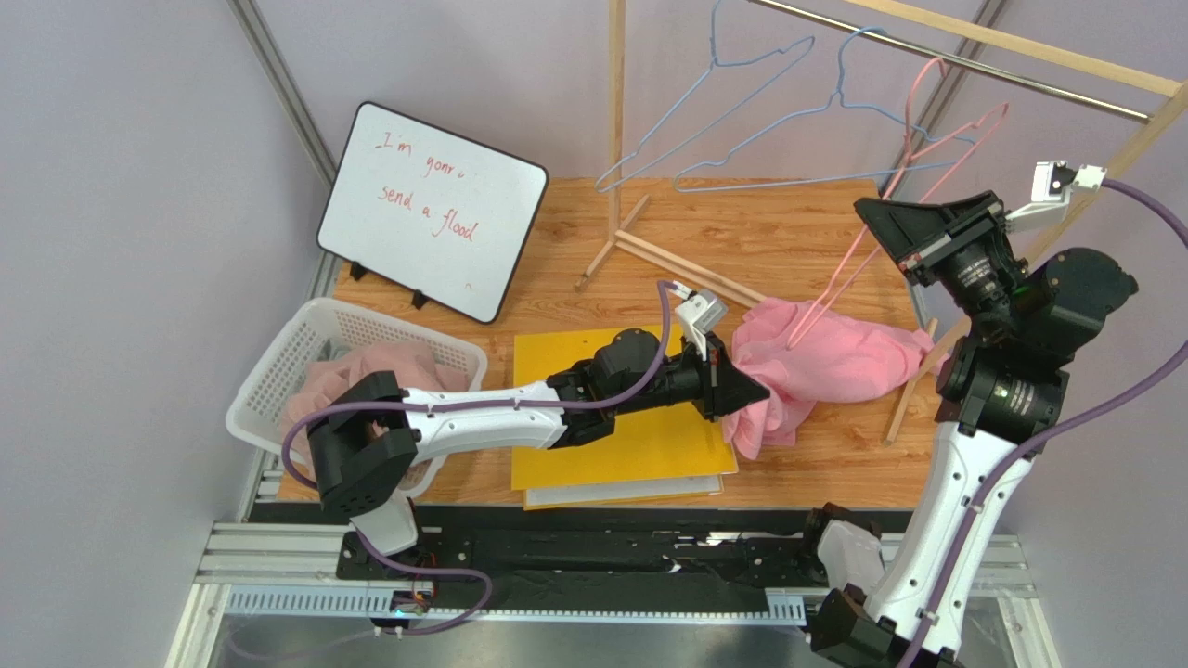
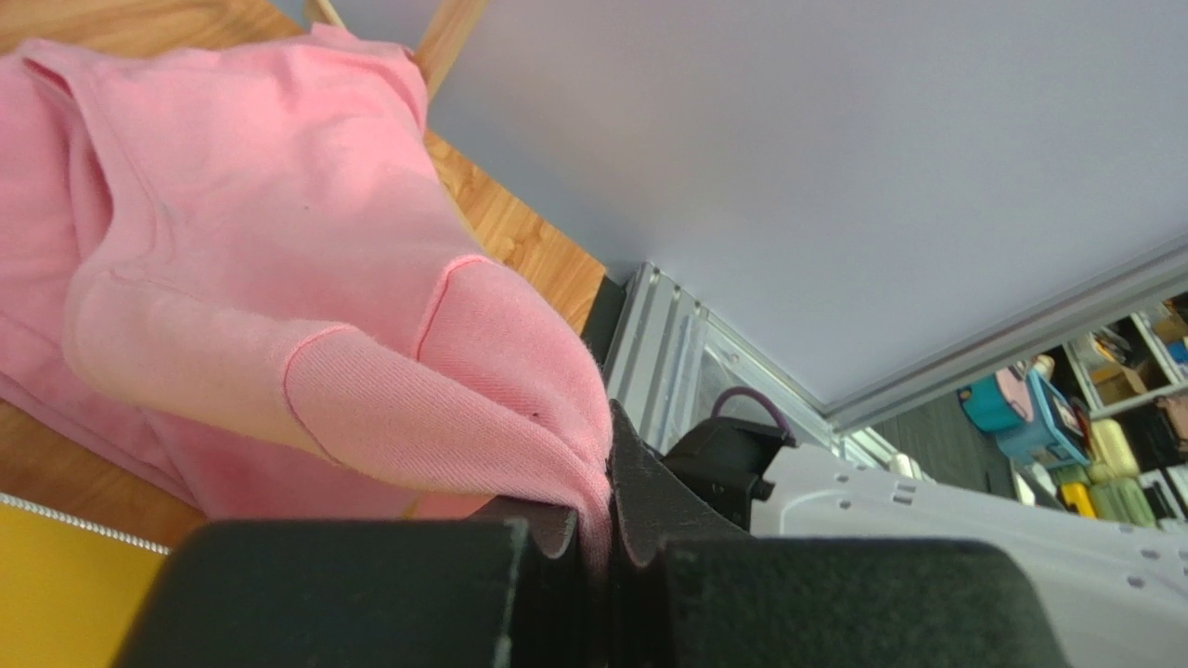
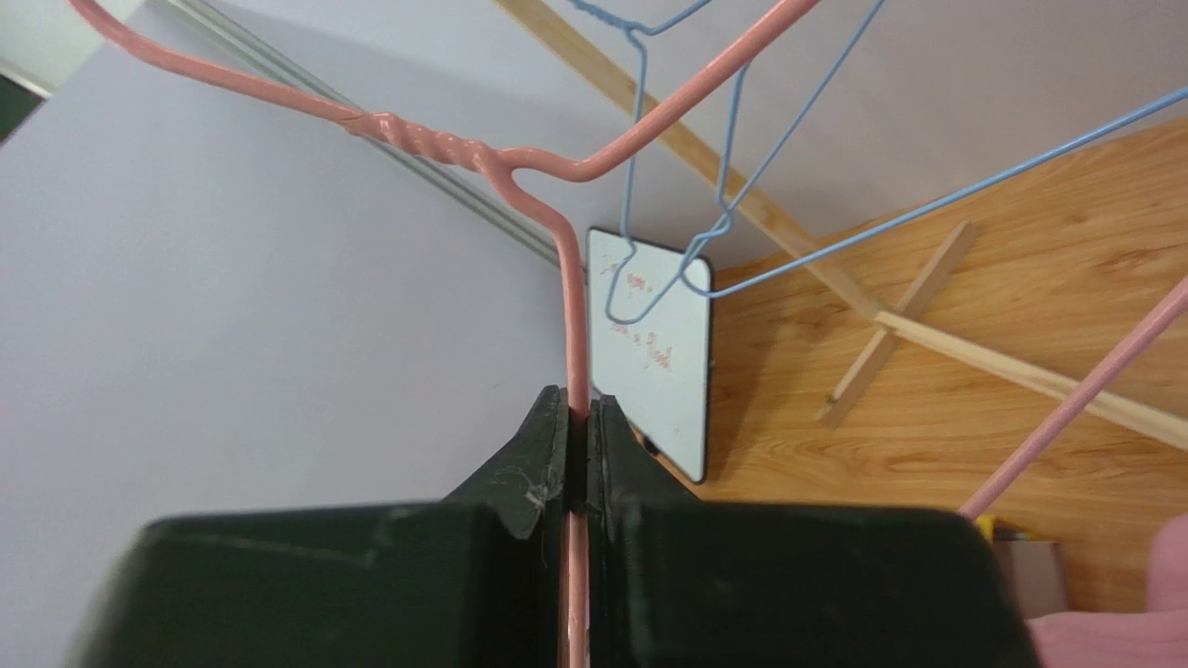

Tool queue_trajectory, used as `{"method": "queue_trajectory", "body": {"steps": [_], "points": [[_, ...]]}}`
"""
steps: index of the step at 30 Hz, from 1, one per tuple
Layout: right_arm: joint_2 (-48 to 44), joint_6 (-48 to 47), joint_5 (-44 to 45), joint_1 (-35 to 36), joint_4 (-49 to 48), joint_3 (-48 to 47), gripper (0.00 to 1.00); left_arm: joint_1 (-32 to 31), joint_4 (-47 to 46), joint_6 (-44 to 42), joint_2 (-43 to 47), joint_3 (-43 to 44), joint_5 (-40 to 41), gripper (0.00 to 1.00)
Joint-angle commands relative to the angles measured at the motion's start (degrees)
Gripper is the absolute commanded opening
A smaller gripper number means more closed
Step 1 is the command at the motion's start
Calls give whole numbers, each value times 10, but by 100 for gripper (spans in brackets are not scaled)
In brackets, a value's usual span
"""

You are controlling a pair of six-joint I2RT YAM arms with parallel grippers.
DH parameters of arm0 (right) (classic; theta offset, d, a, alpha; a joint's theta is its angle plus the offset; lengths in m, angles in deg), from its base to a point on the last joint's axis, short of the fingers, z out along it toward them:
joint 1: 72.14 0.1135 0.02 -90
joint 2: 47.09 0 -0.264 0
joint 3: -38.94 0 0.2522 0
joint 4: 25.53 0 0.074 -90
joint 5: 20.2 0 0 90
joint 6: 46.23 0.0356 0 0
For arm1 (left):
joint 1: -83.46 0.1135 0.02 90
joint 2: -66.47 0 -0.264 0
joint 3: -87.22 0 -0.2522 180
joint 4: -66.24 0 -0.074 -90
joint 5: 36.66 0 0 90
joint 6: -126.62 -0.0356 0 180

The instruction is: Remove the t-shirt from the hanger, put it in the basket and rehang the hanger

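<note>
A pink t-shirt [image 1: 823, 365] hangs bunched above the wooden table, with the lower end of a pink wire hanger [image 1: 893, 223] reaching into it. My left gripper [image 1: 760, 394] is shut on a fold of the t-shirt [image 2: 419, 376] at its left edge. My right gripper [image 1: 879, 223] is raised at the right and shut on the hanger's wire [image 3: 572, 320] just below its twisted neck. The hanger's hook end reaches up toward the rail.
A wooden rack [image 1: 615, 139] with a metal rail [image 1: 976, 56] carries two blue wire hangers [image 1: 753, 112]. A whiteboard [image 1: 432, 209] stands at the back left. A white basket [image 1: 300, 369] with pink clothes sits at left. A yellow sheet [image 1: 628, 446] lies under my left arm.
</note>
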Motion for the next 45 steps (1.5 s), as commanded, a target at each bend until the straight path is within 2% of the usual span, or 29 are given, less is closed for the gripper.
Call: {"method": "queue_trajectory", "body": {"steps": [1,6,20,26,29,30,32,33,40,41,45], "points": [[33,-119,45,0,11,-49,0,-1,-37,8,34,-18,-31,0],[64,-175,74,0,29,-81,0,-1,-30,0,57,-28,-29,0],[152,-207,70,1,-15,-100,0,-9,-4,-17,72,-17,-38,0],[175,-207,69,0,-10,-108,0,-13,17,-28,79,-7,-34,0],[172,-208,90,0,30,-108,0,-15,28,-32,83,0,-38,0],[171,-214,99,1,42,-108,7,-17,32,-32,85,1,-38,0],[164,-220,119,1,80,-110,27,-17,40,-35,92,6,-44,0],[161,-224,124,0,92,-111,44,-17,46,-36,95,9,-45,0],[129,-280,206,1,248,-151,90,-17,135,-76,136,51,-47,0],[125,-287,226,1,263,-163,94,-17,145,-81,138,59,-46,0],[87,-320,290,10,331,-189,95,-17,200,-101,152,102,-42,0]]}}
